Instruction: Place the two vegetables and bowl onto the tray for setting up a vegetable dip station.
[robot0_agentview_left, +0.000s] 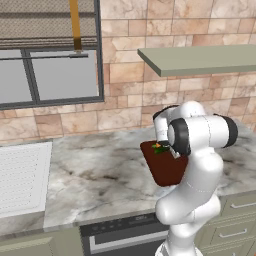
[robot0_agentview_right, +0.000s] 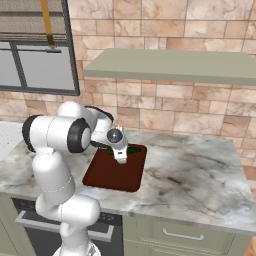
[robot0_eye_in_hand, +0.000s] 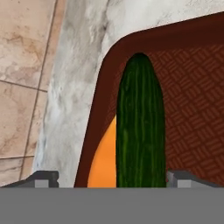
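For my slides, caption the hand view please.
Dark green cucumber beside an orange carrot in the tray corner.

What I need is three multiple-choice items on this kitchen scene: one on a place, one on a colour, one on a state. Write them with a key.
1. Where is the cucumber?
A. On the white ribbed panel
B. At a corner of the tray
C. On the wall shelf

2. What colour is the carrot beside it?
A. Purple
B. White
C. Orange

3. How does the gripper stand?
A. Open, its tips either side of the cucumber
B. Shut with nothing between
C. Clamped on a bowl

Key: 1 B, the hand view shows the rounded tray rim curving around it. 2 C, an orange body shows along its side. 3 A, the two tips stand wide apart.
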